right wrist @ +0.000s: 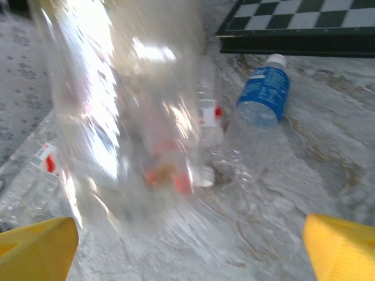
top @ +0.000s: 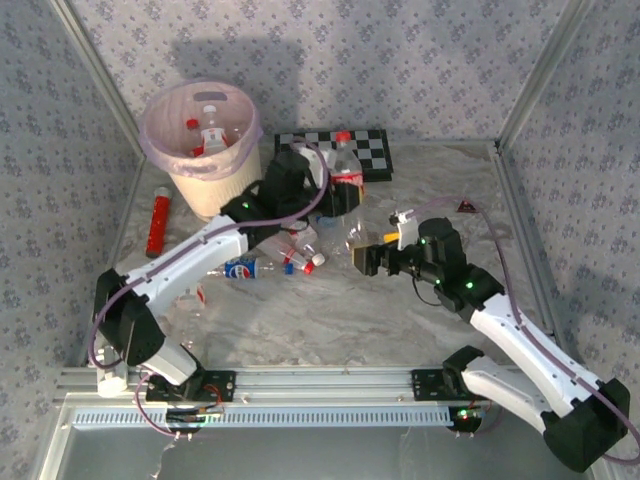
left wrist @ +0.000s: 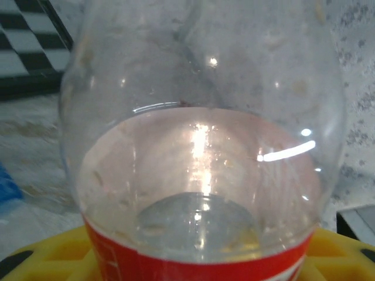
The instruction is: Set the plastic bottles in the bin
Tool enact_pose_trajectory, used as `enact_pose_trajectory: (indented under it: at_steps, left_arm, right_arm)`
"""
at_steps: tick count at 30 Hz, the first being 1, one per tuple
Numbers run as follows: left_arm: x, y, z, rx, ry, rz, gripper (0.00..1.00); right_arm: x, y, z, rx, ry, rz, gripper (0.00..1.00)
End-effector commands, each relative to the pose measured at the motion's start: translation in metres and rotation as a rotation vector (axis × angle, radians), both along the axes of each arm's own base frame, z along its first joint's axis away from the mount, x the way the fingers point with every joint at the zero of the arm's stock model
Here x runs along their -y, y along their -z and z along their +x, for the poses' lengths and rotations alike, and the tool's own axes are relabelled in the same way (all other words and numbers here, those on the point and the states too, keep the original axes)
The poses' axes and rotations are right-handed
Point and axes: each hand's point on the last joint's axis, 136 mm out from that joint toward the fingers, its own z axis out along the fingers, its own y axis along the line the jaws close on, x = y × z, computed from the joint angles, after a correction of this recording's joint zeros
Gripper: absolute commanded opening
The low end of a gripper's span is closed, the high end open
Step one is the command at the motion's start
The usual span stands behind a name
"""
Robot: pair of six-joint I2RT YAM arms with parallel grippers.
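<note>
A large clear plastic bottle [top: 348, 190] with a red cap and red label is held up above the middle of the table, just in front of the chequered board. My left gripper [top: 332, 192] is shut on it at the label; in the left wrist view the bottle [left wrist: 199, 146] rises between my yellow fingers [left wrist: 41, 257]. My right gripper [top: 363, 258] stands open just right of the bottle's lower end, with the blurred bottle [right wrist: 117, 105] ahead of its spread fingertips [right wrist: 38, 246]. The bin [top: 205, 140] at the back left holds several bottles. Several small bottles [top: 285, 262] lie on the table.
A chequered board [top: 372, 152] lies at the back centre. A long red cylinder [top: 157, 220] lies left of the bin. In the right wrist view a blue-labelled bottle [right wrist: 263, 88] and a small red-labelled one [right wrist: 209, 114] lie ahead. Walls close in the sides.
</note>
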Motion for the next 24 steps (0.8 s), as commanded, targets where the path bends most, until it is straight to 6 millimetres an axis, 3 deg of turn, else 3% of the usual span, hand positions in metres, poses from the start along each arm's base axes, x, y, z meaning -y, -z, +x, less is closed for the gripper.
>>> enact_pose_trajectory:
  at_steps: [1,4,5,6,15,18,20,24]
  left_arm:
    - [-0.038,-0.046,0.017,0.114,-0.039,0.052,0.30]
    - [-0.073,-0.073,0.036,0.188,-0.105,0.080,0.13]
    - [-0.086,-0.082,0.043,0.213,-0.140,0.092,0.01]
    - [-0.099,-0.091,0.050,0.237,-0.170,0.101,0.00]
    - [-0.211,-0.149,0.093,0.367,-0.415,0.162,0.00]
    - [-0.252,-0.147,0.110,0.352,-0.516,0.213,0.00]
    - [-0.274,-0.161,0.115,0.370,-0.572,0.202,0.00]
    - [-0.307,-0.158,0.134,0.374,-0.660,0.259,0.00]
  right_arm:
    - [0.018,0.007,-0.006,-0.032,0.036,-0.079,1.00]
    - [0.021,0.018,-0.009,-0.064,0.046,-0.092,1.00]
    - [0.022,0.021,-0.009,-0.075,0.053,-0.097,1.00]
    - [0.024,0.024,-0.009,-0.082,0.063,-0.102,1.00]
    - [0.032,0.030,-0.010,-0.100,0.085,-0.155,1.00]
    - [0.035,0.033,-0.010,-0.105,0.097,-0.168,1.00]
    - [0.036,0.033,-0.010,-0.108,0.098,-0.171,1.00]
    - [0.036,0.036,-0.011,-0.115,0.096,-0.174,1.00]
